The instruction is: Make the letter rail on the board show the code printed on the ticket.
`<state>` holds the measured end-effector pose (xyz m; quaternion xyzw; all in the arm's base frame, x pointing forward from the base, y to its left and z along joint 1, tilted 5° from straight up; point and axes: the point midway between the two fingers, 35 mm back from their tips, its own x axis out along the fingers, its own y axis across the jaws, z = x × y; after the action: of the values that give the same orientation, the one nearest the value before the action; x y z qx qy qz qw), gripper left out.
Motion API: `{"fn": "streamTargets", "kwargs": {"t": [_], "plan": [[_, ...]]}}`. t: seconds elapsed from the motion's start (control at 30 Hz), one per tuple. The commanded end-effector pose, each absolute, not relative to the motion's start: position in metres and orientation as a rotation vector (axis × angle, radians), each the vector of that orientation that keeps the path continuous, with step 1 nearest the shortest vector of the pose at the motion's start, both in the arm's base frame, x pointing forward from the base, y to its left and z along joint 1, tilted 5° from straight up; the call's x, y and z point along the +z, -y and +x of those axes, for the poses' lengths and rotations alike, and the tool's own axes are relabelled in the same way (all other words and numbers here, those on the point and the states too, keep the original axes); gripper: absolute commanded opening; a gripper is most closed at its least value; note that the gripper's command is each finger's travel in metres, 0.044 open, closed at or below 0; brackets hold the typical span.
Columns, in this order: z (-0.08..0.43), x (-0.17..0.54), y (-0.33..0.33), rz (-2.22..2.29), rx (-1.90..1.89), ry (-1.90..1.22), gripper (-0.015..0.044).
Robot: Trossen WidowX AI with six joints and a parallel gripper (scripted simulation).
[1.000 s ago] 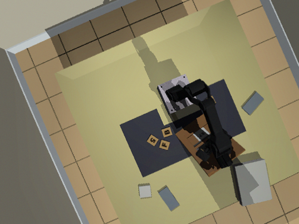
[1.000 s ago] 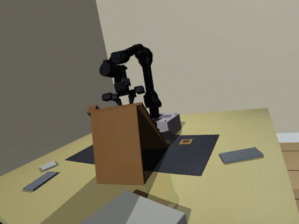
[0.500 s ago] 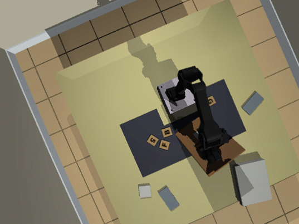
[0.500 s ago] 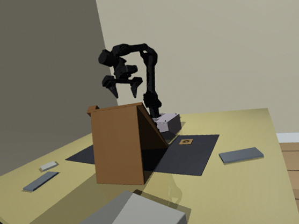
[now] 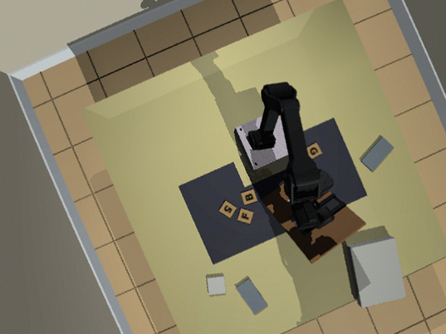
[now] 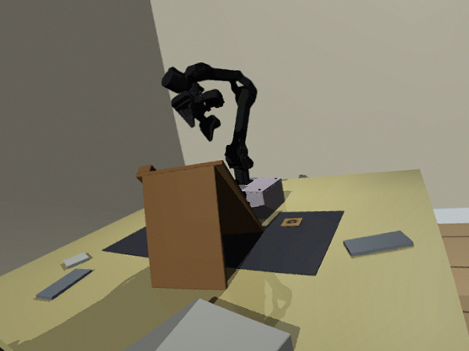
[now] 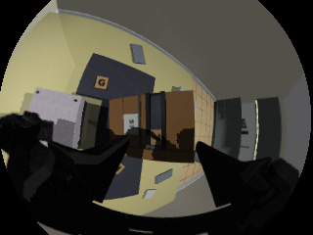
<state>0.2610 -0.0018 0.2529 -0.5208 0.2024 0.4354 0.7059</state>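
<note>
Showing 4 tiles (image 5: 314, 150) (image 6: 292, 222) (image 7: 102, 82), top outdoes exterior's 1; the hand (image 5: 325, 213) (image 6: 201, 133) (image 7: 163, 141) gapes empty.

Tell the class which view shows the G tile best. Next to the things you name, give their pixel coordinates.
The top view: the G tile (image 5: 314, 150) (image 6: 292, 222) (image 7: 102, 82) appears larger there, its letter crisp. The wrist view shows it legible but smaller; the exterior view foreshortens it, blurring the letter.

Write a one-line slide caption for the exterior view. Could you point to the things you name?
The arm holds its open, empty fingers (image 6: 202, 132) above the board (image 6: 183, 230), while tile G (image 6: 292, 222) lies on the mat (image 6: 298, 251).
</note>
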Motion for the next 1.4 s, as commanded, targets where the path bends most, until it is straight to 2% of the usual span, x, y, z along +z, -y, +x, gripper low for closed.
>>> {"fn": "streamTargets", "kwargs": {"t": [0.0, 0.3, 0.43, 0.73, 1.03, 1.2, 1.37], "plan": [[0.258, 0.256, 0.001, -1.183, 0.969, -0.426, 0.0440], [0.258, 0.256, 0.001, -1.183, 0.969, -0.426, 0.0440], [0.267, 0.243, 0.017, -1.139, 0.940, -0.499, 0.0340], [0.292, 0.145, 0.126, -0.830, 0.731, -0.947, 0.0340], [0.253, 0.028, 0.220, -0.510, 0.520, -1.334, 0.0340], [0.214, -0.030, 0.250, -0.342, 0.417, -1.504, 0.0340], [0.213, -0.034, 0.246, -0.330, 0.411, -1.515, 0.0340]]}}
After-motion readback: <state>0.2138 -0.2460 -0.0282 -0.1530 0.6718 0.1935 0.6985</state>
